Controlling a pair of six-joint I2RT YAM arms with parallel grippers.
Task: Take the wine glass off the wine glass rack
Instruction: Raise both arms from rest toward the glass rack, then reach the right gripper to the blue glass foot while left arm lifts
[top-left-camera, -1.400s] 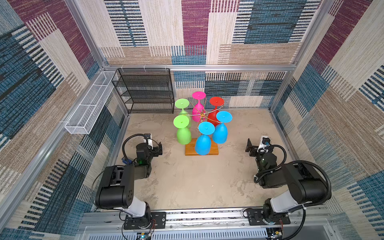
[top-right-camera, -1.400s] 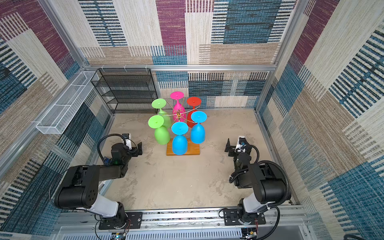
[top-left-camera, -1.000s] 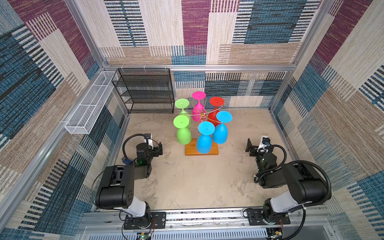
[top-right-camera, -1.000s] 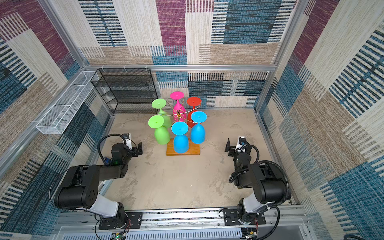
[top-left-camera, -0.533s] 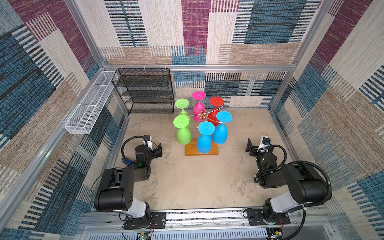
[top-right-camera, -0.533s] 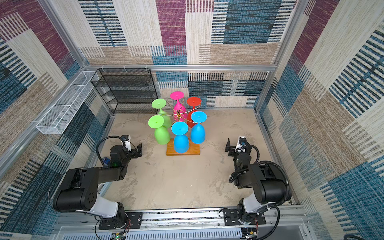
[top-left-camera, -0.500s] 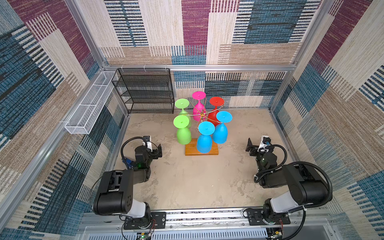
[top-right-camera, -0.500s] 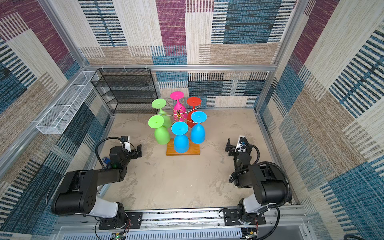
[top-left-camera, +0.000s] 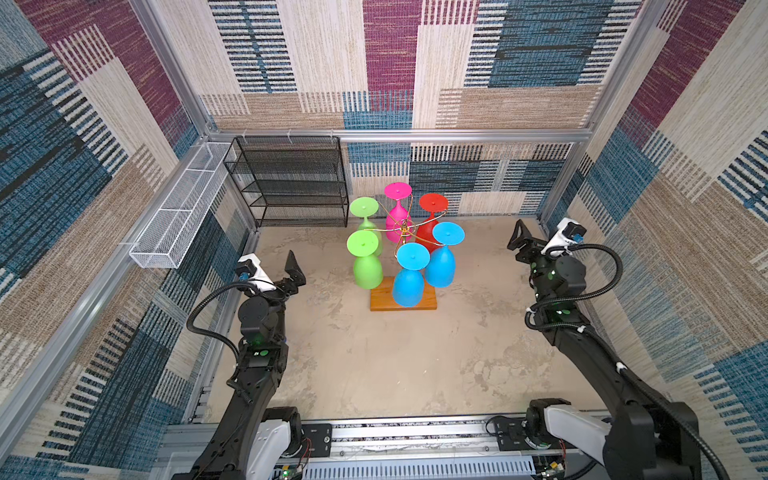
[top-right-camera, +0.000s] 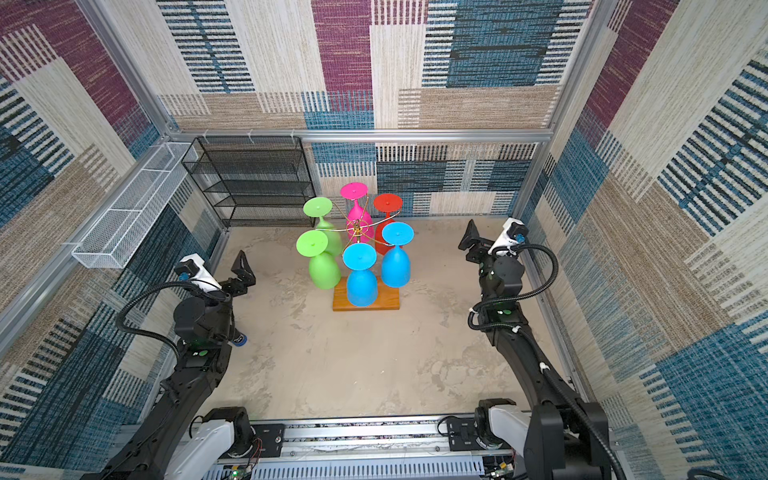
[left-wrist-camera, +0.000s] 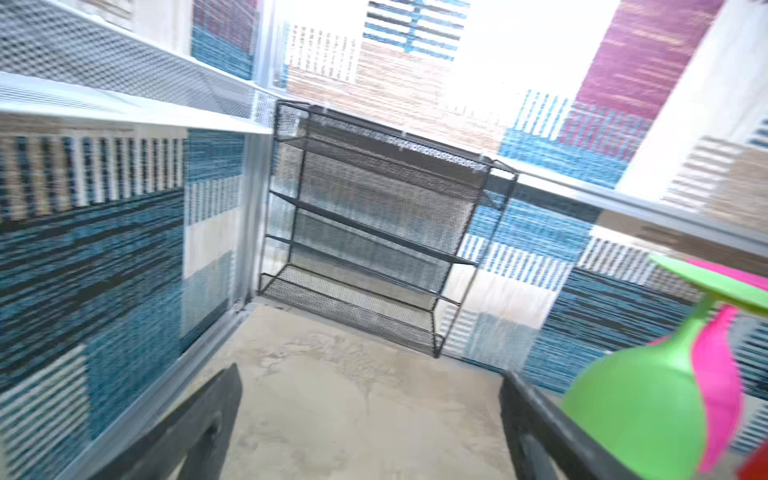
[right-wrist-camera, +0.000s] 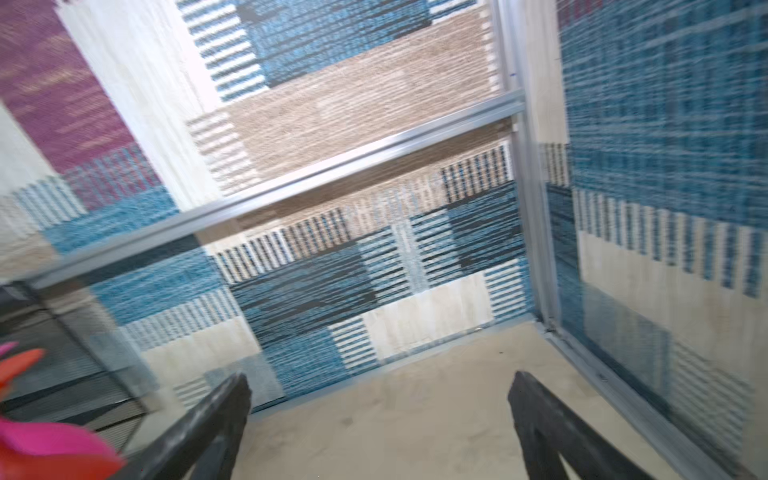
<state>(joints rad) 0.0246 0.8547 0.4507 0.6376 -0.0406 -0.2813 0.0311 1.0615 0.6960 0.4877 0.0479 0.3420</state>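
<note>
The wine glass rack (top-left-camera: 402, 229) (top-right-camera: 355, 227) is a gold wire stand on an orange-brown wooden base (top-left-camera: 428, 300) (top-right-camera: 391, 302), mid-table in both top views. Several wine glasses hang upside down from it: two green (top-left-camera: 367, 269) (top-right-camera: 324, 269), one pink (top-left-camera: 395, 220), one red (top-left-camera: 428, 235) and two blue (top-left-camera: 408, 286) (top-right-camera: 361, 287). My left gripper (top-left-camera: 293, 270) (top-right-camera: 245, 272) (left-wrist-camera: 370, 399) is open and empty, left of the rack; the nearer green glass (left-wrist-camera: 640, 411) lies off to one side of its fingers. My right gripper (top-left-camera: 519, 241) (top-right-camera: 471, 239) (right-wrist-camera: 378, 399) is open and empty, right of the rack.
A black mesh shelf unit (top-left-camera: 291, 183) (top-right-camera: 253, 183) (left-wrist-camera: 374, 232) stands against the back wall at the left. A long white wire basket (top-left-camera: 178, 216) (top-right-camera: 124, 220) hangs on the left wall. Patterned walls with metal rails close in the table.
Both arms have unfolded from their low, tucked pose and now reach forward and higher; both grippers have moved mostly upwards. Both grippers stay open. The glasses have not moved.
</note>
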